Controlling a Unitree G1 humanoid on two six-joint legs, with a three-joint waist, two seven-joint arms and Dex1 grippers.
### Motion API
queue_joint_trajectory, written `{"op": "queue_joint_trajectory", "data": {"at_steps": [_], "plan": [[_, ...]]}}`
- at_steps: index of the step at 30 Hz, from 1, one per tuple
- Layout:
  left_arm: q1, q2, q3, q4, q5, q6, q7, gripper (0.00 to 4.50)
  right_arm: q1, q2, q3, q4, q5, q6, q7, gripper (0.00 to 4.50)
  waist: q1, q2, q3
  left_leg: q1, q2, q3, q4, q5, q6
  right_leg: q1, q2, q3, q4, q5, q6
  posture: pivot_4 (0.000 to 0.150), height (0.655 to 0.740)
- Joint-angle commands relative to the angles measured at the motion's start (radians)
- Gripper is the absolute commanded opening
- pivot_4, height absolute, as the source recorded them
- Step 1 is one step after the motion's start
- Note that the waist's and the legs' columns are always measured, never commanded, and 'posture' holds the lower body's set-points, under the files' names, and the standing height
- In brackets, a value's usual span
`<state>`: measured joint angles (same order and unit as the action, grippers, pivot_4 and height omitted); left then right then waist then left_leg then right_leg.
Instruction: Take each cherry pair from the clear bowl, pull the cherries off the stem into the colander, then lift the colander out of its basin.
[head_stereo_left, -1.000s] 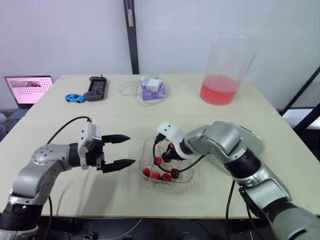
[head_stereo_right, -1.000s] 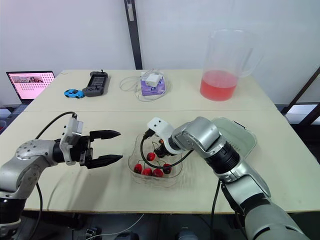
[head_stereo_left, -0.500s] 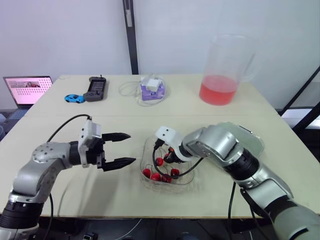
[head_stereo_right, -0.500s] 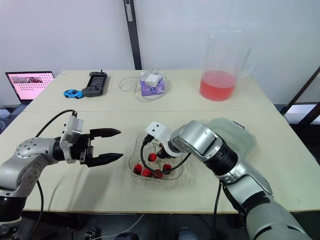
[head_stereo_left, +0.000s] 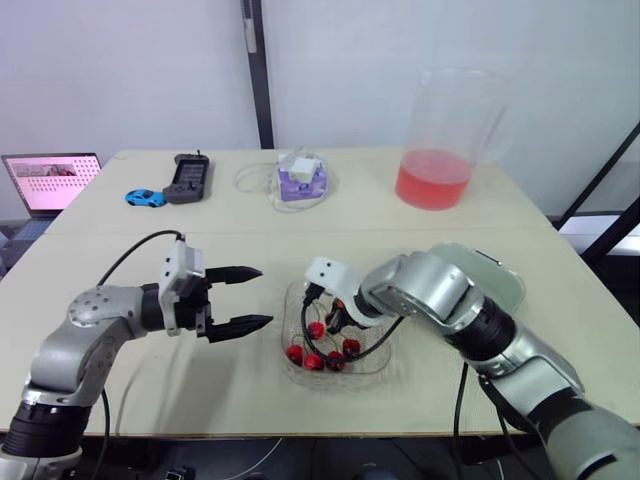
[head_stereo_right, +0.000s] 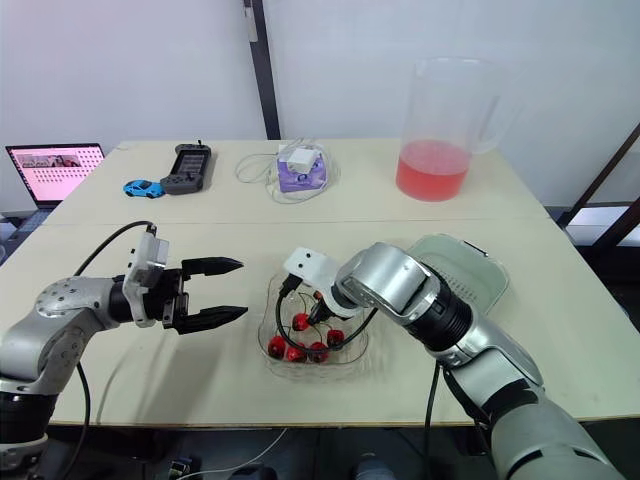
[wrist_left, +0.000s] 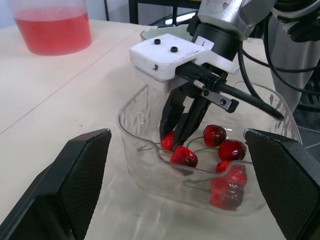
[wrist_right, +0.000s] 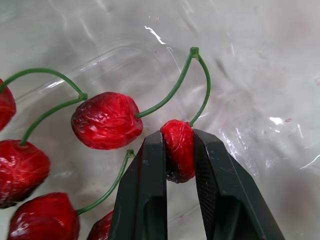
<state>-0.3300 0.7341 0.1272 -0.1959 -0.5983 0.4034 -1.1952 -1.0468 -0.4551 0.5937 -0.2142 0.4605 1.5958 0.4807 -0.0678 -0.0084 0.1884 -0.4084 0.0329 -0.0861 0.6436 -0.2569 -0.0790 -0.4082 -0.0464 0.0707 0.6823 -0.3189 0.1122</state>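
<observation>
Beige tabletop (head_stereo_left: 300, 220), clear plastic bowl (wrist_left: 130, 125) of deep red stemmed cherries (wrist_left: 232, 150); right gripper (wrist_right: 178, 139) inside it pinches one soft, probably slippery cherry (wrist_right: 179, 160), its flimsy green stem (wrist_right: 172, 90) free for the spread left gripper (head_stereo_left: 262, 296) beside the bowl.

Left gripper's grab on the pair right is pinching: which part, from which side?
Likely the free cherry of that pair: round, unobstructed, beside the pinched cherry. Come over the clear bowl's left wall, where the open left gripper faces; the right gripper fills the other side.
</observation>
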Motion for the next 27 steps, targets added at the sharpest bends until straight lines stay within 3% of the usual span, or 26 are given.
{"op": "queue_joint_trajectory", "data": {"at_steps": [1, 7, 9, 12, 17, 27], "plan": [[-0.024, -0.004, -0.002, 0.001, -0.012, -0.007, -0.004, 4.5, -0.043, -0.035, -0.083, -0.095, 0.057, 0.019, 0.043, 0.47, 0.0, 0.0, 0.0, 0.0, 0.0, 0.0, 0.0, 0.0, 0.0, 0.0, 0.0, 0.0, 0.0, 0.0, 0.0, 0.15, 0.7332], [-0.081, -0.03, 0.003, 0.025, -0.078, 0.083, 0.01, 4.5, -0.01, -0.127, -0.214, -0.274, 0.1, -0.073, 0.098, 0.47, 0.002, 0.0, 0.0, 0.0, 0.0, 0.0, 0.0, 0.0, 0.0, 0.0, 0.0, 0.0, 0.0, 0.0, 0.0, 0.15, 0.7332], [-0.107, -0.045, 0.012, 0.033, -0.112, 0.123, 0.023, 4.5, 0.021, -0.17, -0.235, -0.329, 0.07, -0.2, 0.111, 0.47, 0.001, 0.0, 0.0, 0.0, 0.0, 0.0, 0.0, 0.0, 0.0, 0.0, 0.0, 0.0, 0.0, 0.0, 0.0, 0.15, 0.7332], [-0.187, -0.09, 0.031, 0.064, -0.188, 0.214, 0.079, 4.5, 0.097, -0.211, -0.251, -0.414, -0.066, -0.474, 0.052, 0.47, 0.003, 0.0, 0.0, -0.001, 0.0, 0.0, 0.0, 0.0, 0.0, 0.0, 0.0, -0.001, 0.0, 0.0, 0.0, 0.15, 0.7332], [-0.307, -0.177, 0.059, 0.086, -0.281, 0.311, 0.204, 4.5, 0.189, -0.217, -0.21, -0.427, -0.261, -0.68, -0.058, 0.47, 0.003, -0.001, 0.0, -0.001, 0.0, 0.0, 0.001, 0.0, 0.0, 0.001, 0.0, 0.0, 0.0, 0.0, 0.0, 0.15, 0.7332], [-0.447, -0.332, 0.066, 0.124, -0.287, 0.32, 0.412, 4.5, 0.317, -0.131, -0.159, -0.44, -0.566, -0.79, -0.243, 0.47, 0.009, -0.001, 0.0, -0.001, -0.001, 0.0, 0.001, 0.0, 0.0, 0.0, 0.0, 0.0, 0.0, 0.0, 0.0, 0.15, 0.7332]]}}
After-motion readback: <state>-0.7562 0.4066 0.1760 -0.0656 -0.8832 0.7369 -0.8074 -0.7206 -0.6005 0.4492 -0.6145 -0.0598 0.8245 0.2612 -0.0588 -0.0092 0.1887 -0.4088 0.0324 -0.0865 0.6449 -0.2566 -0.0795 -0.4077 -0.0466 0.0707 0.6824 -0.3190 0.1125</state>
